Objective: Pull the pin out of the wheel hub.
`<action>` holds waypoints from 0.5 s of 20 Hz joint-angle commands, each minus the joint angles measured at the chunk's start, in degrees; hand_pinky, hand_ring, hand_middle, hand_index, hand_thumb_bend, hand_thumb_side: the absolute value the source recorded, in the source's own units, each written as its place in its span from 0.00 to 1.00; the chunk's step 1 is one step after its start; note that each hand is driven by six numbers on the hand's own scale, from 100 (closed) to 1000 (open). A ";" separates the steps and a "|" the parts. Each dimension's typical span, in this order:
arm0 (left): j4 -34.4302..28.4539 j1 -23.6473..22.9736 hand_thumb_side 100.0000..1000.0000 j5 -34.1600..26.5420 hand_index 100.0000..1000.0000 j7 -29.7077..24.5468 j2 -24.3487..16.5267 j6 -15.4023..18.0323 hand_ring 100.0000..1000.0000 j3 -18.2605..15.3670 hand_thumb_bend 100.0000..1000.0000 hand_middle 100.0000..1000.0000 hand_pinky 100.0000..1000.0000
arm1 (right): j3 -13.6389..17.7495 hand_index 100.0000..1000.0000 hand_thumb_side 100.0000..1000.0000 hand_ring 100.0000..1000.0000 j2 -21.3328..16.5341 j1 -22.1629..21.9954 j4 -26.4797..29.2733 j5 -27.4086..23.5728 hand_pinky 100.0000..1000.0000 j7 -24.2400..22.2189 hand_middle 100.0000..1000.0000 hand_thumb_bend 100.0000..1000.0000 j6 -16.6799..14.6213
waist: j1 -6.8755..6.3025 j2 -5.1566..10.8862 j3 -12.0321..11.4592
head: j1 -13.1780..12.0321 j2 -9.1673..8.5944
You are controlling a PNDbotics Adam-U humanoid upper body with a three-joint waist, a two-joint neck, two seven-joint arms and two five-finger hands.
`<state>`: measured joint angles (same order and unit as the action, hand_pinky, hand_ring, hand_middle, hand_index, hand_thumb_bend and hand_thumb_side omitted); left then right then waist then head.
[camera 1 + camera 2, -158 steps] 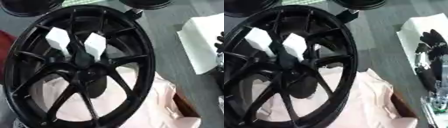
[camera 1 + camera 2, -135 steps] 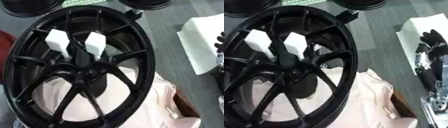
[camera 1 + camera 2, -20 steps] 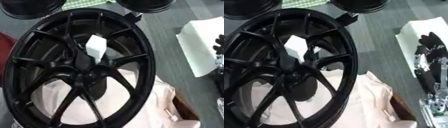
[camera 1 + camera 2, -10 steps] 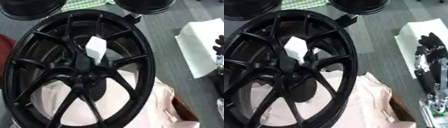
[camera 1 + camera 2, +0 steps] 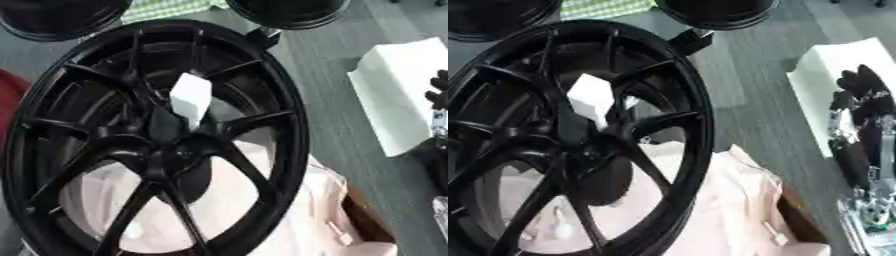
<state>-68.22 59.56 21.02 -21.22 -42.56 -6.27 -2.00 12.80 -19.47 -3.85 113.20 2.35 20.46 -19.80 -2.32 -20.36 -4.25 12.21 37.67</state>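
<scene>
Wheel hub (image 5: 166,150) w/ white pin (image 5: 191,97); right hand (image 5: 866,100) at edge, fingers unclear.

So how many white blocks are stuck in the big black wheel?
1. One white block sits between the spokes just above the hub of the wheel. Others could be hidden behind the spokes.

Wheel (image 5: 262,120): black, glossy, smooth, metal by its sheen. White block (image 5: 191,96) at the hub: matt, plastic-like. Pink cloth (image 5: 289,210) beneath: soft, wrinkled. Floor (image 5: 754,85): grey, matt, finely textured. White sheet (image 5: 394,95): matt, paper-like.
</scene>
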 commanded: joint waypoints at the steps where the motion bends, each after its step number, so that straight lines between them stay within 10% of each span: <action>1: -7.11 -0.32 0.59 -13.67 0.79 15.85 -0.91 0.47 0.70 0.05 0.00 0.57 0.72 | 0.64 0.90 0.51 0.84 -1.38 -0.05 1.39 -0.40 0.80 0.11 0.78 0.00 -0.54 | 0.15 1.48 0.06 | -0.06 -0.33; 10: -29.41 -11.19 0.65 -34.73 0.81 37.08 7.98 4.75 0.70 0.28 0.00 0.58 0.69 | 1.03 0.90 0.51 0.83 -1.42 0.42 1.39 -0.50 0.80 0.68 0.78 0.00 -1.30 | 0.53 1.17 0.58 | -0.46 -0.69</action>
<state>-93.96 47.89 -11.58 14.03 -34.92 -2.01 -0.64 13.17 -19.48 -3.54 113.20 2.32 21.04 -20.77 -1.90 -20.36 -3.63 11.94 37.65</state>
